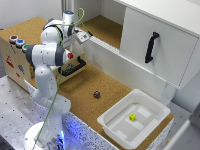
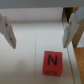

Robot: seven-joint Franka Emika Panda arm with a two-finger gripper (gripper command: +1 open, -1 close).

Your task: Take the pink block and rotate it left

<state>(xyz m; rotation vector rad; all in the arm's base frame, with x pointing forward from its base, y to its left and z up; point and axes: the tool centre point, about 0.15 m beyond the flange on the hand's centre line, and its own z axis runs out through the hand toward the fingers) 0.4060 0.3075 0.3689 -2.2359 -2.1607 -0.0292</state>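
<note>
Now, your pincer [image 2: 38,31] hangs released, fingers spread wide, with the pink block [image 2: 52,63] lying just beyond the gap, off-centre; centre over it, lower squarely, then clench before rotating left

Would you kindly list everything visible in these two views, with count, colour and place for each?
Block with letter N: one, pink-red, on a pale surface just ahead of the open hand, not touching it.
Small block: one, dark purple, on the cork tabletop.
Small block: one, yellow, inside the bin.
Bin: one, white, on the tabletop toward the exterior view's right.
Cabinet door: one, white, with a black handle.
Button box: one, wooden, at the exterior view's left.
Arm: one, white.
Hand: one, pale fingers, spread apart.
</note>
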